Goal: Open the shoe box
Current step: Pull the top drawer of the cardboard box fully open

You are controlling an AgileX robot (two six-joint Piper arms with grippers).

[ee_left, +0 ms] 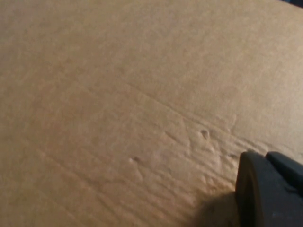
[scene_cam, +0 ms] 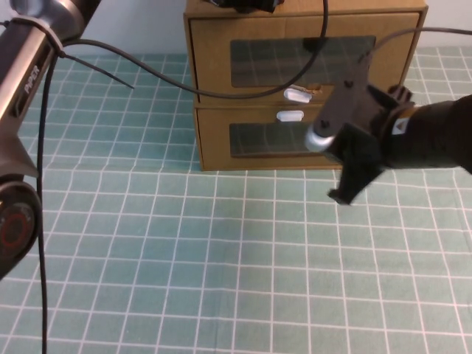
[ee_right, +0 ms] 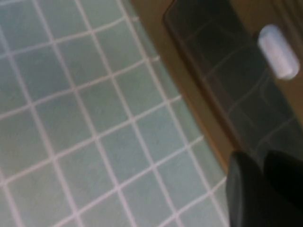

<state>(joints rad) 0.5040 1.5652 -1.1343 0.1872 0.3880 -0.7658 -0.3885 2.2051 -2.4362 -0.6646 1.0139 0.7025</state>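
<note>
The shoe box (scene_cam: 304, 88) stands shut at the far edge of the tabletop (scene_cam: 184, 258). Your right tool (scene_cam: 343, 193) hangs just in front of the box's lower right corner, nearly clenched and grasping nothing. Your left tool (ee_left: 267, 189) sits against the box's cardboard top; you cannot tell its state.

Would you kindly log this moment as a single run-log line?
task: open shoe box | left gripper: fingers shut, at box top | right gripper: fingers shut, empty, before lower drawer | box: closed
</note>
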